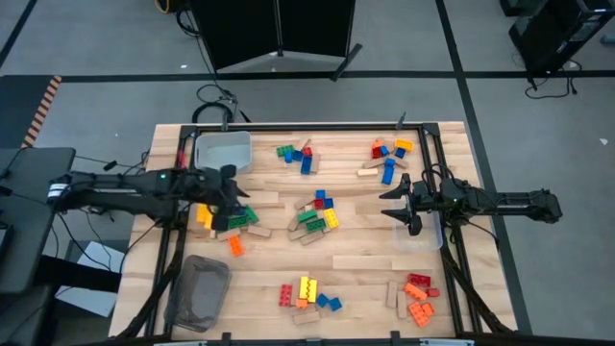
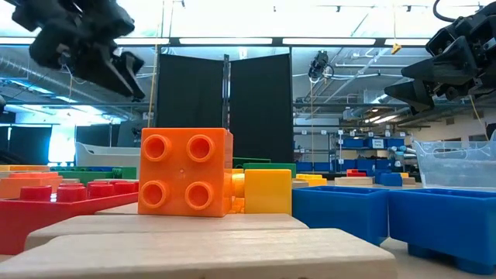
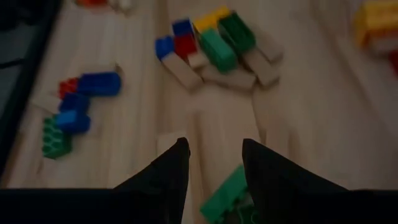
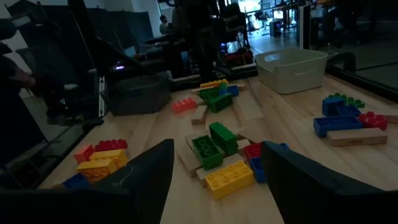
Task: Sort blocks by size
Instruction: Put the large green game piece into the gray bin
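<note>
The blocks lie in loose clusters on the wooden table (image 1: 365, 259): far middle (image 1: 298, 157), far right (image 1: 389, 159), centre (image 1: 315, 216), left (image 1: 231, 221), near middle (image 1: 307, 293) and near right (image 1: 418, 298). They are studded bricks of several colours and plain wooden pieces. My left gripper (image 1: 235, 200) hangs open above the left cluster, tilted down toward the centre cluster (image 3: 214, 43). Nothing is between its fingertips (image 3: 216, 143); a green brick (image 3: 224, 196) lies on the table under it. My right gripper (image 1: 387, 204) stands open and level at the right, facing the centre cluster (image 4: 214, 149).
A pale bin (image 1: 223, 152) stands at the far left and a dark grey bin (image 1: 200, 288) at the near left. A clear bin (image 1: 434, 231) sits under my right arm. Black frame rails (image 1: 452, 192) run along the table's sides. Bare wood lies between the clusters.
</note>
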Robot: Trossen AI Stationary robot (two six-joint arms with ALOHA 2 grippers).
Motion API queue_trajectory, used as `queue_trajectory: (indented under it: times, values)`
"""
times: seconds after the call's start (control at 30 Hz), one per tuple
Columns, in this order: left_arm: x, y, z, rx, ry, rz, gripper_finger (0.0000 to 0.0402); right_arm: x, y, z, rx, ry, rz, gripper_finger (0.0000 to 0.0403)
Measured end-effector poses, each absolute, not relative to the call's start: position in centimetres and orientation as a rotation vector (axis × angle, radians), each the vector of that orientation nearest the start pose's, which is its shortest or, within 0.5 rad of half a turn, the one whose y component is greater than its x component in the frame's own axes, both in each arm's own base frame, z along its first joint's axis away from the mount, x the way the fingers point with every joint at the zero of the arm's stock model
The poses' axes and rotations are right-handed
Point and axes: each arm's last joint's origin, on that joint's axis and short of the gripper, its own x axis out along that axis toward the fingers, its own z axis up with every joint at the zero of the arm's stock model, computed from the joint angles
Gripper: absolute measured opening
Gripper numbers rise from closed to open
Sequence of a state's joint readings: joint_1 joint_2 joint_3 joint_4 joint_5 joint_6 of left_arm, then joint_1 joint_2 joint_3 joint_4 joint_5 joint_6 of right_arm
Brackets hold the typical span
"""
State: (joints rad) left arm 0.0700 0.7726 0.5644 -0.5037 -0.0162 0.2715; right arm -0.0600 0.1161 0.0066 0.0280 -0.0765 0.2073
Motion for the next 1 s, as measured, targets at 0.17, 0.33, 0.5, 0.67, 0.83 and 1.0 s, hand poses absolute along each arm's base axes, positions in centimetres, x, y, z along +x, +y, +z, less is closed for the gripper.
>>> queue_trajectory:
  times: [0.17,0.33,0.5,0.67,0.83,1.0]
  values:
    - [16.8,1.2,21.9,0.287,0.807,-0.063,0.0158,10.4,-0.4,15.9,0.213,0.082,0.008,0.0255]
    - [17.6,1.2,20.8,0.334,0.873,-0.101,0.0158,10.4,-0.4,15.9,0.213,0.083,0.008,0.0255]
    - [18.4,1.0,20.2,0.34,0.887,-0.122,0.0158,10.4,-0.4,15.9,0.213,0.083,0.008,0.0255]
    - [18.9,0.3,19.3,0.355,0.937,-0.169,0.0158,10.4,-0.4,15.9,0.213,0.082,0.008,0.0255]
    - [19.4,-0.3,18.3,0.42,0.99,-0.206,0.0158,10.4,-0.4,15.9,0.213,0.083,0.009,0.0255]
    - [19.9,-0.4,17.5,0.489,1.021,-0.226,0.0158,10.4,-0.4,15.9,0.213,0.082,0.008,0.0255]
